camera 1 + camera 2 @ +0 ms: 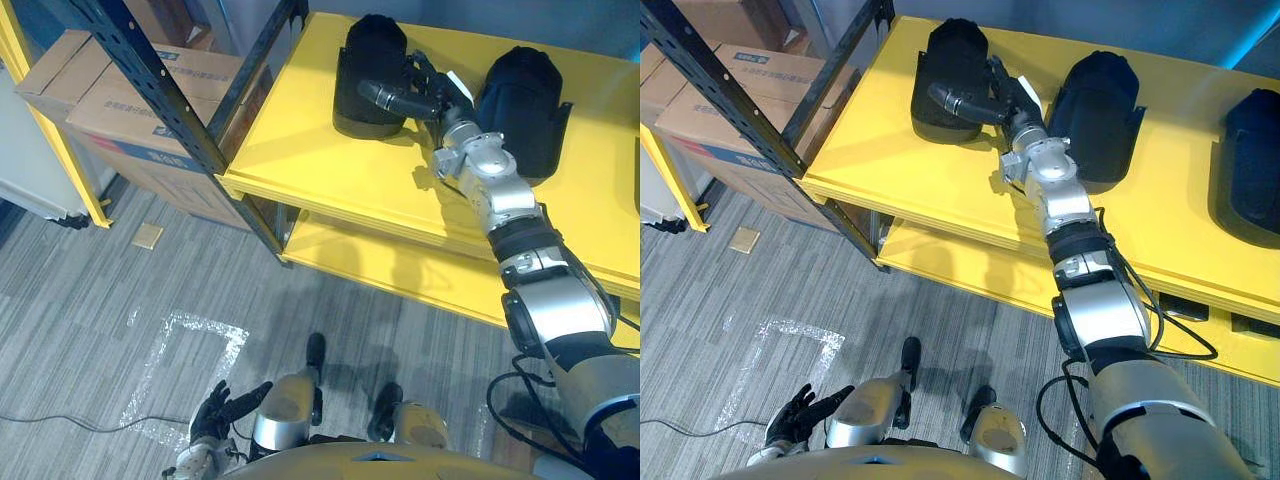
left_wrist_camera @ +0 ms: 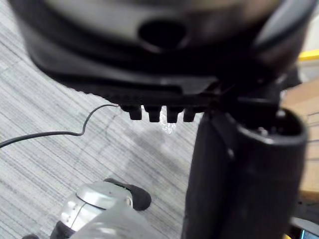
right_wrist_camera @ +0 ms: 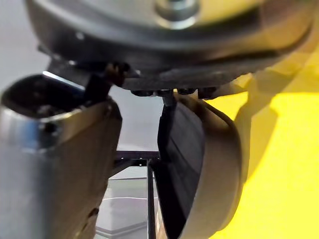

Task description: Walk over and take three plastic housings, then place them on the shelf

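Steadying black domed plastic housing (image 1: 368, 62) ahead of right hand (image 1: 432, 93), upright on yellow shelf (image 1: 300, 150); fingers straight, released; left hand (image 1: 224, 409) slack.

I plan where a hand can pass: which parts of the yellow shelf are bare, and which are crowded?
Bare: the front strip of the shelf between the housings and its front edge, and the gap between the middle housing and the right housing. Crowded: between the left housing and the middle one, where the right hand reaches.
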### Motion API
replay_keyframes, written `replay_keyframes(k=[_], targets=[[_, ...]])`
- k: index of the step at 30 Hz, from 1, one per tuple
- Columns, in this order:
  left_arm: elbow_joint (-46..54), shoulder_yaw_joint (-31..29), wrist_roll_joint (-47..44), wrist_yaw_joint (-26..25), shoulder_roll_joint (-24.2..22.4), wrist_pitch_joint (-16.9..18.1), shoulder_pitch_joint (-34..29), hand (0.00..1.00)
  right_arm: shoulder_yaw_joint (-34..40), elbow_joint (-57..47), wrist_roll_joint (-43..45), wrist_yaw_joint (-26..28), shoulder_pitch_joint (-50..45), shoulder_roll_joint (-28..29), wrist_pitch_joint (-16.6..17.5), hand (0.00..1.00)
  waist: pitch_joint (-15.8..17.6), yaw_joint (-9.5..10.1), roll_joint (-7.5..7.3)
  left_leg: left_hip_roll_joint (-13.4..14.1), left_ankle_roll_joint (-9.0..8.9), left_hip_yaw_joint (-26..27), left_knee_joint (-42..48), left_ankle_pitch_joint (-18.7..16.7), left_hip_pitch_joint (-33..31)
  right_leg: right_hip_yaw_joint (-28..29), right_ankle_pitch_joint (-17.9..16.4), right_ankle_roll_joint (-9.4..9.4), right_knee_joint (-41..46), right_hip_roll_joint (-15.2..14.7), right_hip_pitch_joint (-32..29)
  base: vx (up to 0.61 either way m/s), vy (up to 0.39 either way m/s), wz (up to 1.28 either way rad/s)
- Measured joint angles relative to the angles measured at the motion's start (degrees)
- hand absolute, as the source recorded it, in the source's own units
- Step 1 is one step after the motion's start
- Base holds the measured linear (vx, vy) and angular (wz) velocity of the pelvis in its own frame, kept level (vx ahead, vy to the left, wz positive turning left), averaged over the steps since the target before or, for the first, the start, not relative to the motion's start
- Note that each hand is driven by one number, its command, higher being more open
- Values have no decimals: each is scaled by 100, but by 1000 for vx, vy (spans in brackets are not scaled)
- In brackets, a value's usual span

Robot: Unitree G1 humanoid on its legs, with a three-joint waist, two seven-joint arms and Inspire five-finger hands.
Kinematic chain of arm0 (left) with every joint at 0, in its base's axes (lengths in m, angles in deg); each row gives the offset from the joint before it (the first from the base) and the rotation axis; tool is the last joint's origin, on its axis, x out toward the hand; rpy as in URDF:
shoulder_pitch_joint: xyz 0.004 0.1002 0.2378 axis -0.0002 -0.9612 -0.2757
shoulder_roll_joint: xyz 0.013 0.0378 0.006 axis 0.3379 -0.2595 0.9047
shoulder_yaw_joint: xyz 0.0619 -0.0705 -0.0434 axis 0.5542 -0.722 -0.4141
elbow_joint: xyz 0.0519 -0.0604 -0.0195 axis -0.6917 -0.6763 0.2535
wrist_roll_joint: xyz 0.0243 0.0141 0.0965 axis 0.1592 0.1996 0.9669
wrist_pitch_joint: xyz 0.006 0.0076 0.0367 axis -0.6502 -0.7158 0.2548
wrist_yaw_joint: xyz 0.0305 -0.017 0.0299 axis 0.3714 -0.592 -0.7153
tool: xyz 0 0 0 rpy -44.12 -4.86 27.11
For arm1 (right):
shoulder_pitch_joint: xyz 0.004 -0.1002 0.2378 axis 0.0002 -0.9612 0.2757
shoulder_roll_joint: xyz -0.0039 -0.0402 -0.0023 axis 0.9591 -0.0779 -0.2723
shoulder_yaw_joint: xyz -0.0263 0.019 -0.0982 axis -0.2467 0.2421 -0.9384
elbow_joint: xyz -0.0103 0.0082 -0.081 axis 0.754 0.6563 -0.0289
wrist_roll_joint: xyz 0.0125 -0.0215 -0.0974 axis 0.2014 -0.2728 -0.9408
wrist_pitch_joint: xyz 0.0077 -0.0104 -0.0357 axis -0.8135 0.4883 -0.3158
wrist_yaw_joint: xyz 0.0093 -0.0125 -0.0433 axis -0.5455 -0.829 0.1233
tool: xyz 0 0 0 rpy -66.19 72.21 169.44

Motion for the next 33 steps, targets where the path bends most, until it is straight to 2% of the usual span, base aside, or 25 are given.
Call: replay_keyframes(k=[8,14,22,27,31,33], targets=[[14,-25,2,9,27,-11,55,100,0,6,11,186,20,-3,24,100,62,52,-102,7,-4,0,1,-3,-6,-2,1,-1,-19,9,2,0,0,0],[32,-26,1,37,28,-12,64,100,-13,-32,14,543,25,-2,9,100,65,55,-106,24,-9,10,2,-8,-5,9,2,-2,-30,27,3,0,0,0],[138,-27,3,39,28,-86,64,100,-111,-117,8,531,24,9,-36,100,67,66,-111,84,-33,42,2,-24,3,37,10,-9,-106,106,29,2,-8,-2],[138,-30,5,38,27,-84,64,100,-112,-256,-290,244,13,18,-115,100,69,68,-115,108,-60,65,2,-44,23,52,10,-9,-108,126,38,15,-37,-3],[138,-50,4,33,31,-71,64,100,-96,-505,-1148,-333,-17,18,-13,100,89,64,-149,128,-83,103,2,-62,32,105,16,-3,-124,149,27,9,-27,-5],[137,-81,4,30,39,-67,64,100,-43,-1123,-1687,-684,-138,16,34,100,109,46,-185,144,-97,136,2,-75,33,158,29,-3,-152,171,17,11,-34,-11]])
